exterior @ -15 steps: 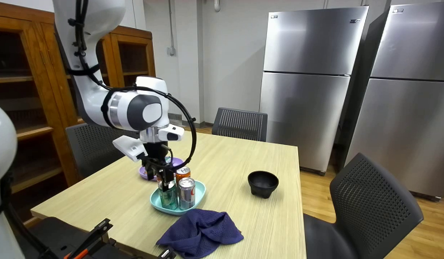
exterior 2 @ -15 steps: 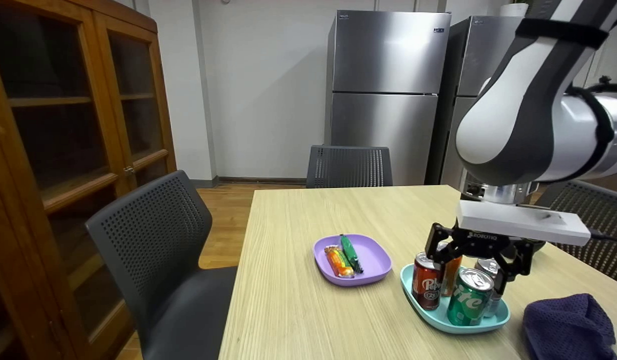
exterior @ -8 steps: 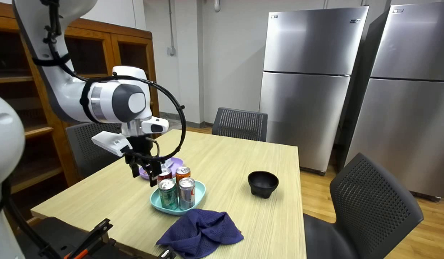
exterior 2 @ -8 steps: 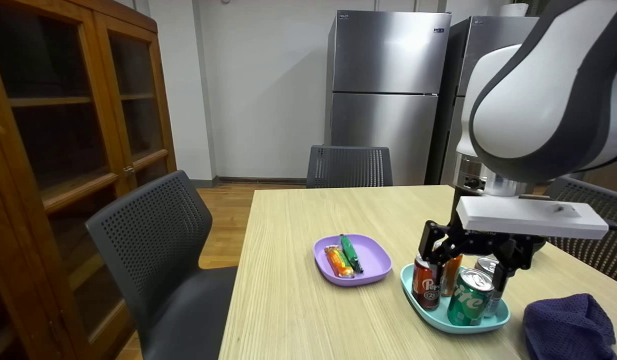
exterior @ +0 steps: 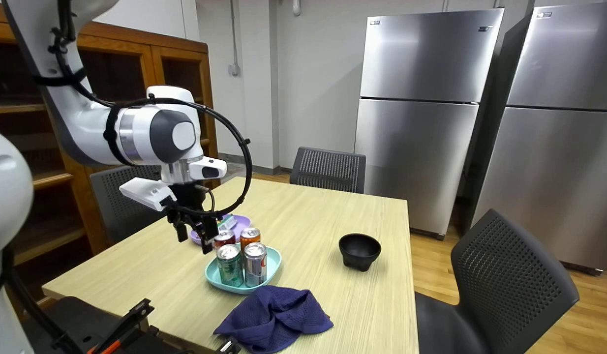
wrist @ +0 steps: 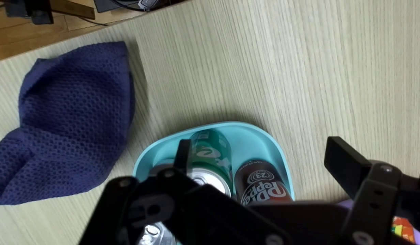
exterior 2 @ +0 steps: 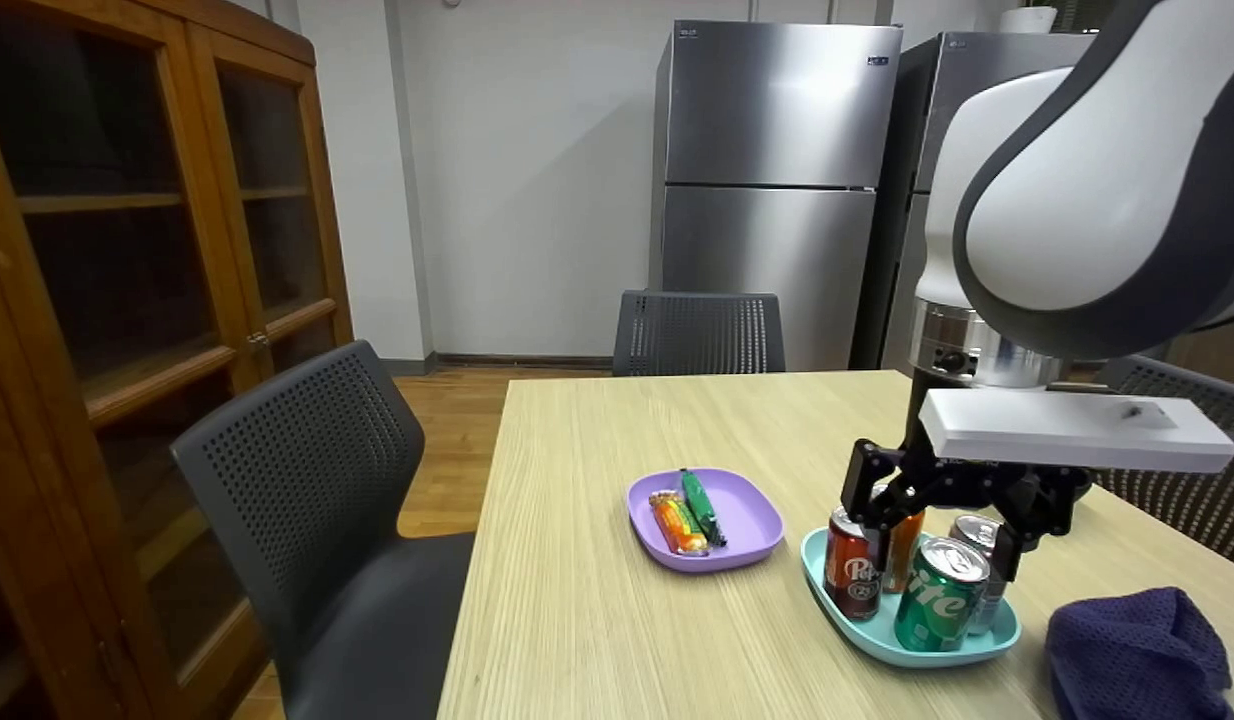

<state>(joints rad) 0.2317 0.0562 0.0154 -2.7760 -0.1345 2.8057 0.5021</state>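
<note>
My gripper is open and holds nothing. It also shows in an exterior view and in the wrist view. It hangs beside and above a teal tray that bears several upright cans. Nearest are a green can and a dark red can. In the wrist view the green can and the dark red can appear between the fingers, lower down. Behind them stand an orange can and a silver can. I see no contact with any can.
A purple plate with an orange packet and a green packet lies beside the tray. A navy cloth lies by the table's near edge. A black bowl stands farther off. Chairs surround the table.
My gripper has moved left in the exterior view that shows the black bowl, off the green can's top, which now shows. It slowed in the last half second. The cans have not moved.
</note>
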